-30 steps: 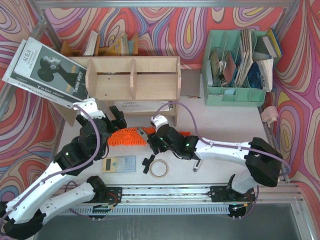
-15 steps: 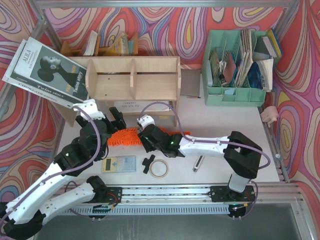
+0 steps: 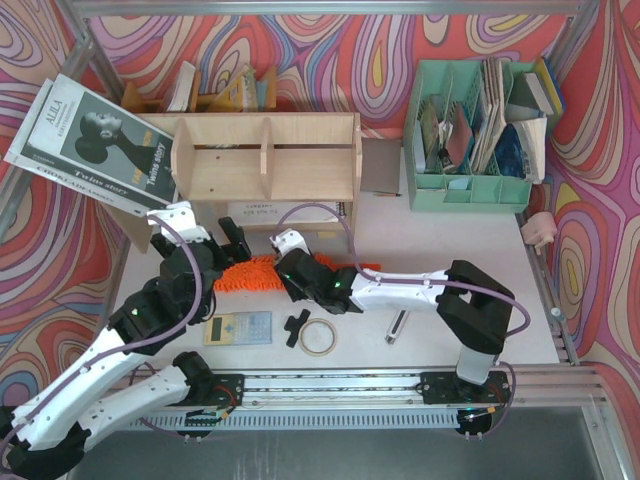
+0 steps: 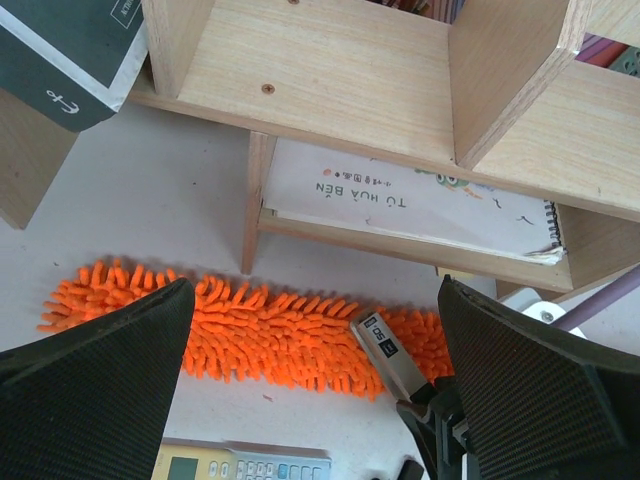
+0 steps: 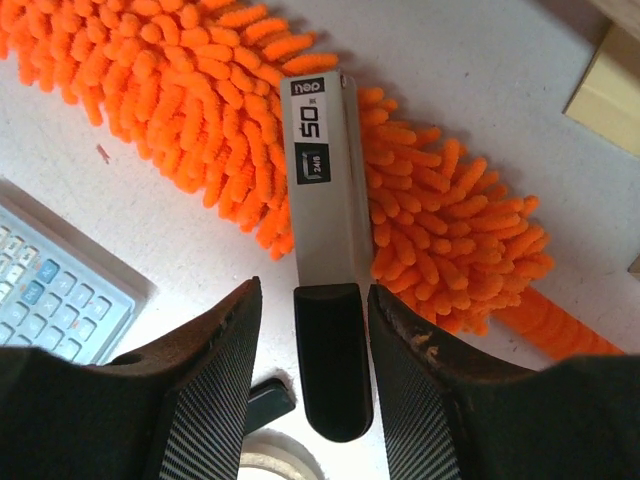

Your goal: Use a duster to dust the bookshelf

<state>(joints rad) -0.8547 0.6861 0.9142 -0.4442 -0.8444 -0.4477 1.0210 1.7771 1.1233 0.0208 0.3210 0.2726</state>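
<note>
The fluffy orange duster (image 3: 255,273) (image 4: 250,325) (image 5: 200,110) lies flat on the table in front of the light wooden bookshelf (image 3: 265,150) (image 4: 330,70). A silver stapler (image 5: 322,170) (image 4: 385,350) with a black end rests across the duster. My right gripper (image 3: 290,268) (image 5: 313,290) straddles that black end, its jaws narrow, with a thin gap showing on each side. My left gripper (image 3: 222,252) (image 4: 315,300) hangs wide open above the duster's left half, holding nothing. The duster's handle is mostly in view behind my right arm.
A calculator (image 3: 238,327), a tape roll (image 3: 318,338) and a small black piece (image 3: 297,325) lie near the front edge. A spiral book (image 4: 410,200) sits under the shelf. The mint organizer (image 3: 470,130) stands back right, a magazine (image 3: 95,140) leans at left.
My right arm has slid left along the duster, and its jaws have narrowed around the stapler's black end. The left arm has hardly moved.
</note>
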